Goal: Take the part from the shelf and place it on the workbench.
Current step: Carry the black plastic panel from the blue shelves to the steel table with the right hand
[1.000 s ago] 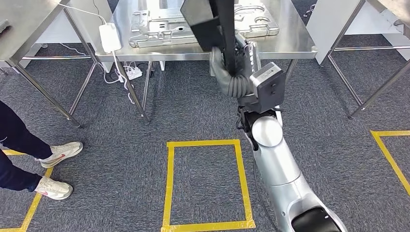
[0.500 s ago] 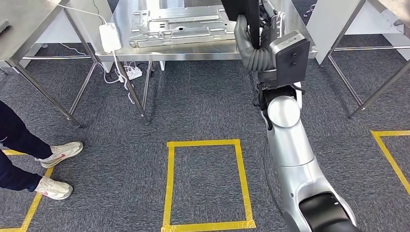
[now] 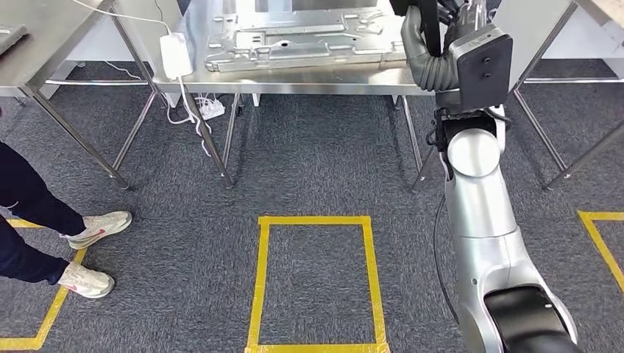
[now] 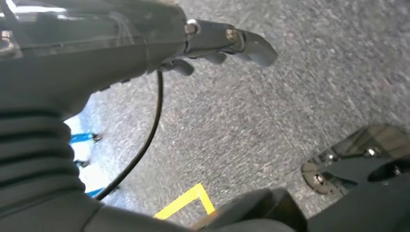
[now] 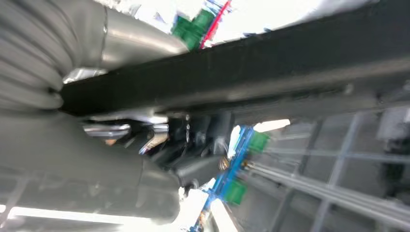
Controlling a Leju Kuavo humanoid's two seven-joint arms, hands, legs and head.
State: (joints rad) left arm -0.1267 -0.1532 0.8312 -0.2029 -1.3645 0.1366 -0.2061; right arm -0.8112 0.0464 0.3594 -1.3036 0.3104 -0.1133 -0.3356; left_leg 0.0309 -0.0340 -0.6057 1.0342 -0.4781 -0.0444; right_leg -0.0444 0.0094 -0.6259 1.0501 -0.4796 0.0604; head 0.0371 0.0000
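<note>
grey carpet floor (image 3: pixel 316 169) with yellow tape outlines (image 3: pixel 259 279) — steel-legged tables (image 3: pixel 221 77) stand along the far side.

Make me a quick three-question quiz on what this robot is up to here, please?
1. True or false: the right hand holds a dark part.
2. What lies on the steel workbench? A) a stamped metal panel B) a red bucket C) a laptop
3. What marks the carpet in front of the robot?

Key: 1 true. 2 A. 3 a yellow tape rectangle. A bonus fact: the left hand hangs over the floor, its fingers holding nothing.
</note>
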